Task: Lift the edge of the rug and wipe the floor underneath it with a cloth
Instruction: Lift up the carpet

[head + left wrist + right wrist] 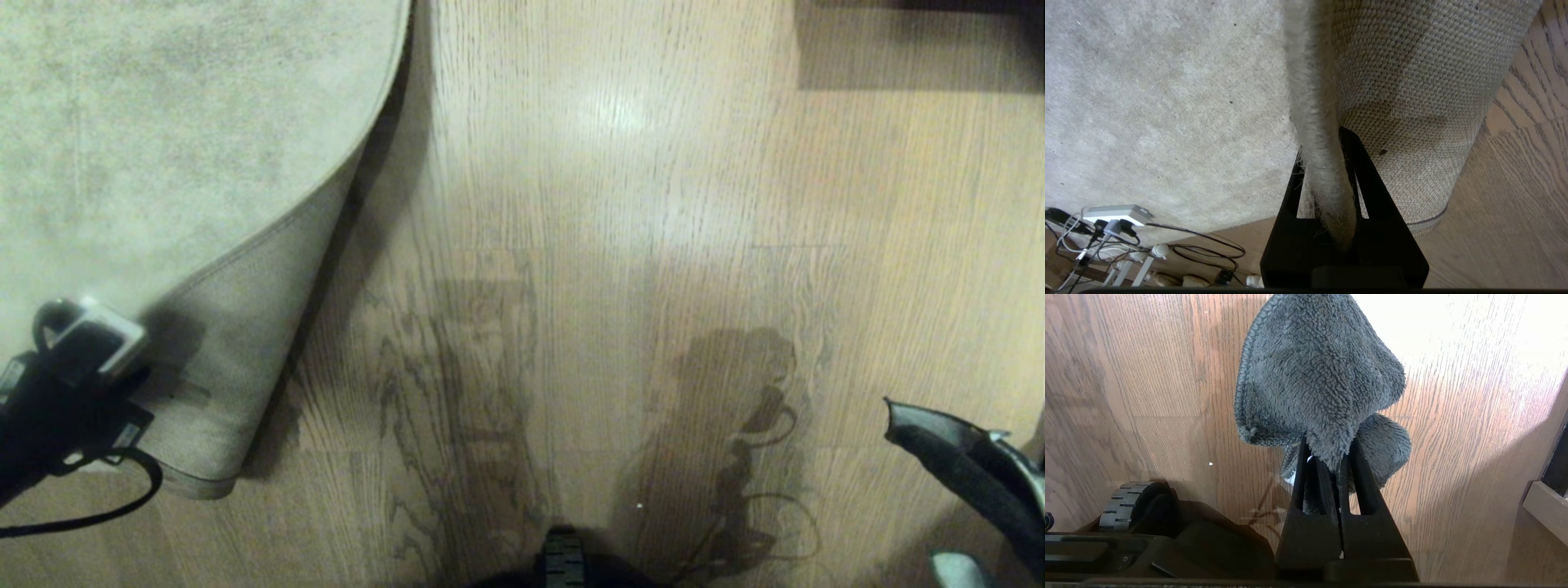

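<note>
The left claw [1327, 179] pinches the rug edge [1314, 122] between its black tapered fingers, the fuzzy grey-beige pile running up from its tips and the tan coarse-woven backing [1412, 102] curling over beside it above the floor [620, 245] of glossy wood-grain planks. The right claw [1327, 457], fully closed, grips a corner of the fluffy dark grey cloth [1314, 371], which bunches beyond its fingertips over the planks.

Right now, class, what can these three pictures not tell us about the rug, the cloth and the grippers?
- Head view: the left gripper gripping the rug edge is hidden by its own arm and camera.
- Head view: the cloth and right gripper are cut off by the frame edge.
- All views: the floor beneath the flat rug is covered.
</note>
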Motion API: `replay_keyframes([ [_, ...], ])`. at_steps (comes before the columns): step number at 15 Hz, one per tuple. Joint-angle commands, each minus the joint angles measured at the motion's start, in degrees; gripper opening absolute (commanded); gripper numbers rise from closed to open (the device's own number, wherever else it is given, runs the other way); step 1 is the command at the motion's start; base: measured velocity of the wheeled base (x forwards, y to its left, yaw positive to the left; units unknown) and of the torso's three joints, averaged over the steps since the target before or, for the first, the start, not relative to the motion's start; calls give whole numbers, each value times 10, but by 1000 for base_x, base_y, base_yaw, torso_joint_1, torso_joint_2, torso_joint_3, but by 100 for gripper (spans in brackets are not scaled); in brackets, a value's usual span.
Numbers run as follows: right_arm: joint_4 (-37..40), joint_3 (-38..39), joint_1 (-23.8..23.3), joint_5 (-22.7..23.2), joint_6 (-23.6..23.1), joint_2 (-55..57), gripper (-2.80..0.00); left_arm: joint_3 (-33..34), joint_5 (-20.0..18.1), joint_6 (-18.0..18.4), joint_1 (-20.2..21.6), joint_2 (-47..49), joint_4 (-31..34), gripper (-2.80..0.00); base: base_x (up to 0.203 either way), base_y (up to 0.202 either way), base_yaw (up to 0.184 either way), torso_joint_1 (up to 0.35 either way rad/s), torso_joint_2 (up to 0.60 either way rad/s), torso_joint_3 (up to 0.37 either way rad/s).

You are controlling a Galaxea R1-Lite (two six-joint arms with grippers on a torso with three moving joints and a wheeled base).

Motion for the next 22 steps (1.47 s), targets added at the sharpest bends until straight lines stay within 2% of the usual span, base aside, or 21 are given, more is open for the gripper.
replay_keyframes([
  [1, 0, 0, 0, 0, 0, 1, -280, 3, 0, 2, 0, 2, -3, -280, 0, 0, 0, 0, 0, 0],
  [22, 0, 0, 0, 0, 0, 1, -280, 4, 2, 1, 2, 2, -3, -280, 0, 8, -1, 0, 0, 0],
])
